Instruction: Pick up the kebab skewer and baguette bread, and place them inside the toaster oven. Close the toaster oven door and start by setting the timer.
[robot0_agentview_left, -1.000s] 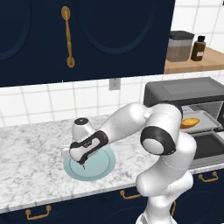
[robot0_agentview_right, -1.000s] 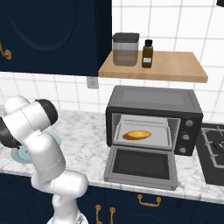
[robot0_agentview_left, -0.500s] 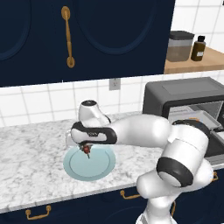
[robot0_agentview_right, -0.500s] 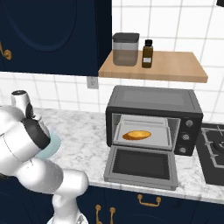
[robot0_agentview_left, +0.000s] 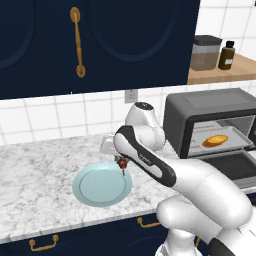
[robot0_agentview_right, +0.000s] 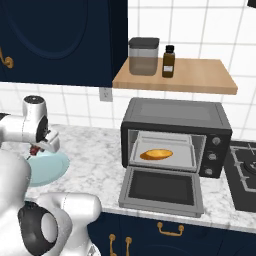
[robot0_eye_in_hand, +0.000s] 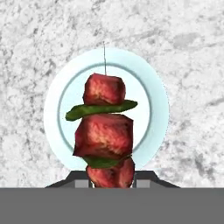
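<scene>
Kebab skewer (robot0_eye_in_hand: 105, 131) in tool (robot0_eye_in_hand: 112, 178), now higher above plate (robot0_agentview_left: 102, 183)

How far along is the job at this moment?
Done: the baguette already lies on the tray inside the toaster oven. In hand: the claw is shut on the kebab skewer, lifted off the blue plate. Left: carry the skewer into the oven, shut the door, which hangs open, and set the timer.
</scene>
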